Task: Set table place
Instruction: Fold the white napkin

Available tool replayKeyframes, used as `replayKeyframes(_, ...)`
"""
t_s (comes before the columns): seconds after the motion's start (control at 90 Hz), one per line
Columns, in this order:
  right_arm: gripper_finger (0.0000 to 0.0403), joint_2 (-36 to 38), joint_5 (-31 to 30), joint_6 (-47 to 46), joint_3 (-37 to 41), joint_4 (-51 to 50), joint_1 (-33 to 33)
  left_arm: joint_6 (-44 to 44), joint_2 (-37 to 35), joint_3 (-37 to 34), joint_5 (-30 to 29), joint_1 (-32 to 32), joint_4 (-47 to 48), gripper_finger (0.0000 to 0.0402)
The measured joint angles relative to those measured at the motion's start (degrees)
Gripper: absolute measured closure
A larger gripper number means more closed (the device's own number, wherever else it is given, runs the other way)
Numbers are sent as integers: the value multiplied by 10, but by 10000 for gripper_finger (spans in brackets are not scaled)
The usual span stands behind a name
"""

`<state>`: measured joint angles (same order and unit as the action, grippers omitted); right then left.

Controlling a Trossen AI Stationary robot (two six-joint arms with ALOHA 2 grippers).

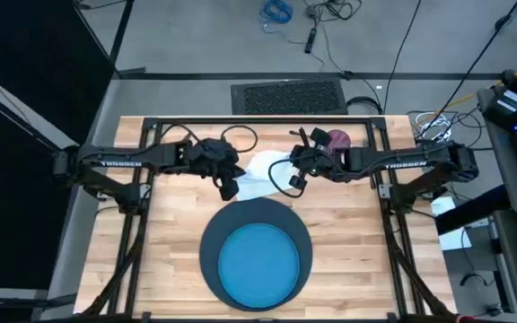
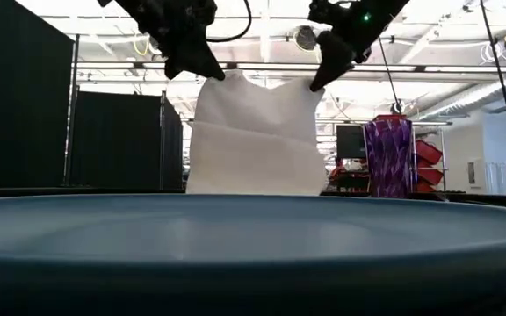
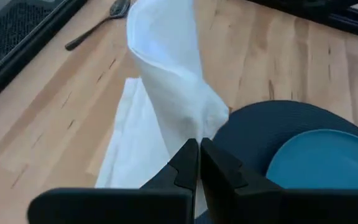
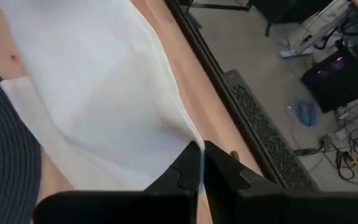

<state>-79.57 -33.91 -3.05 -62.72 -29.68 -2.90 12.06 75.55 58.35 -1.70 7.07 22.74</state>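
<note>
A bright blue round plate [image 1: 258, 262] is sitting on a dark navy round mat [image 1: 215, 235] at the wooden surface's [image 1: 348, 242] near edge. Beyond, both end effectors, left [image 2: 207, 74] and right [image 2: 316, 83], are pinching shut on a white cloth napkin [image 2: 255, 136], hanging upright; a purple cup [image 2: 387, 158] is standing behind.

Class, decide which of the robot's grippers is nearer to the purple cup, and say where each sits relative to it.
Right. The right gripper holds the napkin just beside the purple cup; the left gripper pinches the napkin's other corner, farther away.
</note>
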Motion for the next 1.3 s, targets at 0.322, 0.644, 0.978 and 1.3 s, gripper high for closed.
replayKeyframes(0.322, 403, 0, 33, -37, 0, -24, 0, 61, 0, -91, -17, -16, -72, 402)
replayKeyframes(0.644, 403, -66, 54, -54, 0, -26, -5, 56, 0, -101, -19, -14, -89, 402)
replayKeyframes(0.978, 403, -134, 49, -20, 0, 42, -29, 52, 41, -101, -48, -14, -82, 402)
replayKeyframes(1.3, 403, -169, 37, 6, 0, 71, -52, 25, 89, -101, -78, -14, -84, 402)
